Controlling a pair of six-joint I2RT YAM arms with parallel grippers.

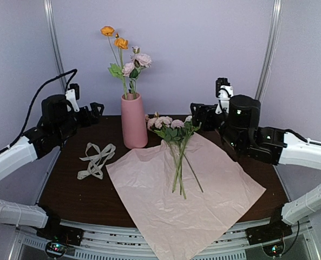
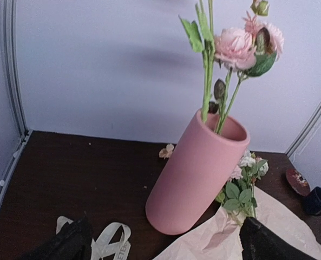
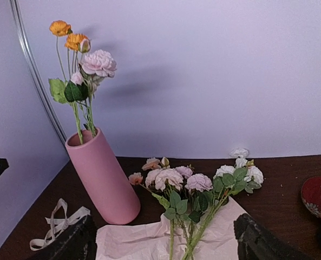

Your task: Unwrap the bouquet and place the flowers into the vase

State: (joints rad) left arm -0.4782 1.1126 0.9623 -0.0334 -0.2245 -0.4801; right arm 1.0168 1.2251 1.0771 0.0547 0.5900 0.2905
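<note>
Left gripper (image 1: 93, 112) sits left of the vase (image 1: 134, 122), jaws spread empty; right gripper (image 1: 199, 114), likewise spread, right of the flowers (image 1: 174, 130) lying flat.

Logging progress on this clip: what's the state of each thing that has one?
vase: upright, holding several stems
flowers in vase: standing
pink paper: unwrapped, spread open
loose flowers: lying on the paper
ribbon: untied, lying loose
left tool: open, empty
right tool: open, empty

The top view looks down from the near side; both low wrist views face far, sharing the vase (image 3: 102, 176).
</note>
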